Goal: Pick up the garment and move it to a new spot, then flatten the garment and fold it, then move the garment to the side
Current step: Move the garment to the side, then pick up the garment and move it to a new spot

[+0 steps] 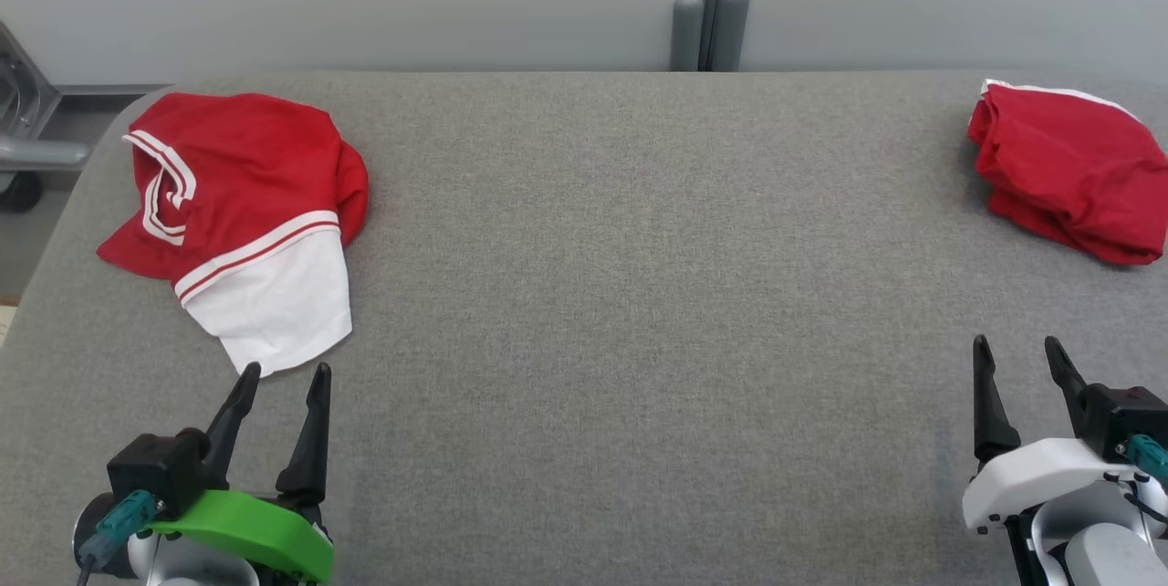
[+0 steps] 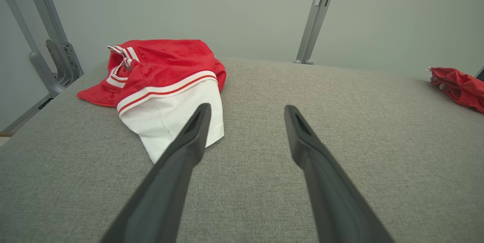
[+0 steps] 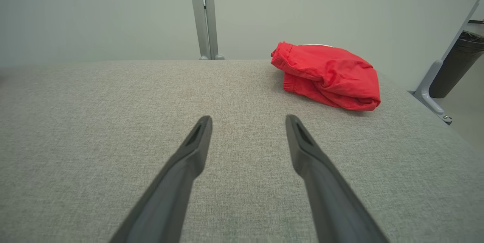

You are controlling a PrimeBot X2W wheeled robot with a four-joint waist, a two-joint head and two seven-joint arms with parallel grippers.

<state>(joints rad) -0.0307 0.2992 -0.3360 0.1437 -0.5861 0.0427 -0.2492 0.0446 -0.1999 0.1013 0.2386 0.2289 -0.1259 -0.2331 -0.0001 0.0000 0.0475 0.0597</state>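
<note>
The garment [image 1: 246, 175], a red jersey shirt with a white sleeve and red-white striped trim, lies crumpled at the table's far left. The left wrist view shows the garment [image 2: 166, 65] just ahead, its white sleeve reaching toward the fingers. My left gripper [image 1: 286, 371] [image 2: 247, 107] stands open right below the sleeve's edge, with nothing between its fingers. Over at the lower right, my right gripper [image 1: 1017, 342] [image 3: 248, 118] is open and empty above bare table.
A second bundle of red cloth [image 1: 1072, 171] [image 3: 329, 72] [image 2: 459, 86] lies at the table's far right edge. The grey fabric-covered table [image 1: 639, 294] stretches between the two. A grey post [image 1: 710, 11] stands behind the far edge, and a metal frame [image 1: 27, 111] at the far left.
</note>
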